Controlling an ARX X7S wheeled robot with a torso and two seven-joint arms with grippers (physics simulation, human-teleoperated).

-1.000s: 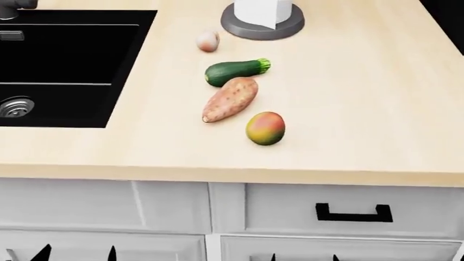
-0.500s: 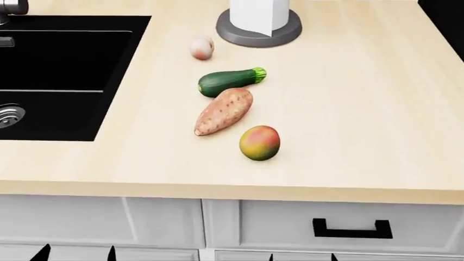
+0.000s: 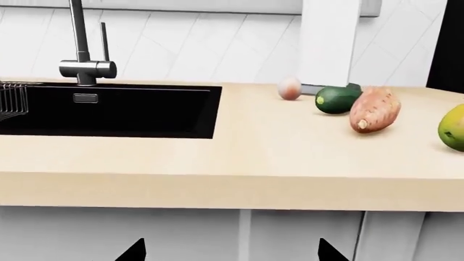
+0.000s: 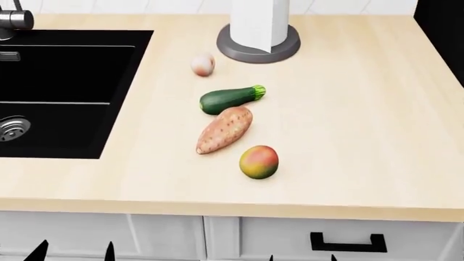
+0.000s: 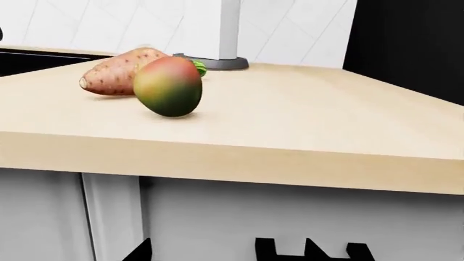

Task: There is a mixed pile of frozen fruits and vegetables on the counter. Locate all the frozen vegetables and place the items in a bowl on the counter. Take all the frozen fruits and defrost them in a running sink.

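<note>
On the beige counter (image 4: 362, 109) lie a pale peach (image 4: 203, 64), a dark green zucchini (image 4: 230, 99), a speckled orange sweet potato (image 4: 225, 129) touching it, and a yellow-green mango (image 4: 259, 161) with a red blush nearest the front edge. The black sink (image 4: 58, 92) is set in at the left. The bowl is out of view. My left gripper (image 4: 76, 254) (image 3: 232, 253) and right gripper (image 4: 302, 258) (image 5: 230, 254) hang below the counter edge, in front of the white cabinets. Both are open and hold nothing. The mango (image 5: 168, 87) and sweet potato (image 5: 119, 72) show at the upper left of the right wrist view.
A paper-towel roll (image 4: 259, 32) on a grey base stands behind the pile. The faucet (image 3: 83, 49) rises at the sink's back and a wire rack (image 3: 11, 100) shows at its far side. A black drawer handle (image 4: 348, 243) sits on the cabinet front below the mango.
The whole counter scene has slid downward in the head view, so the camera has shifted. The produce keeps its arrangement. Both grippers stay low at the frame's bottom edge.
</note>
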